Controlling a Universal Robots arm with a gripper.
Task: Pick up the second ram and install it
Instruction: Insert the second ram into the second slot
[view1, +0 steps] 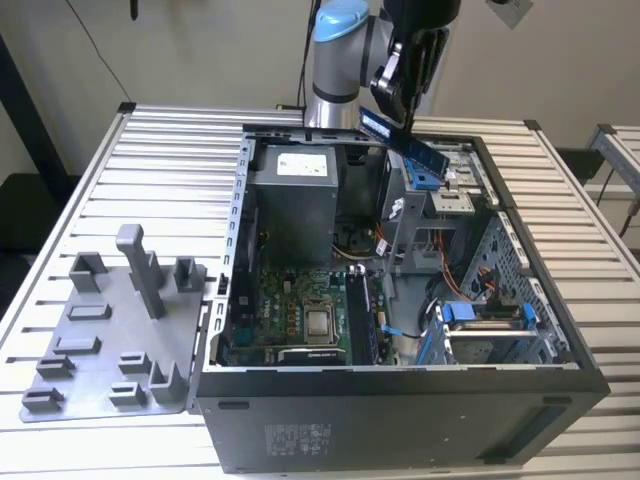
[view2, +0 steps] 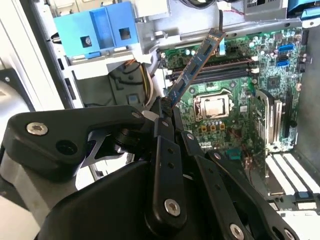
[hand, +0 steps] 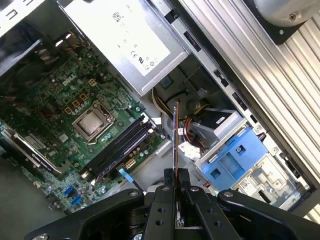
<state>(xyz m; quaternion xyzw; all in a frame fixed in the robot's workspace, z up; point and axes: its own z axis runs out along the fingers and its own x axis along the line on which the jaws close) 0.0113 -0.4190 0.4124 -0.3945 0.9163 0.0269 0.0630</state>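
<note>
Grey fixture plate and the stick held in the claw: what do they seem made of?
Flat grey fixture plate with upright blocks: likely matte plastic, uniform dull grey. Long thin dark memory stick: probably circuit board, bluish face carrying dark chips.
</note>
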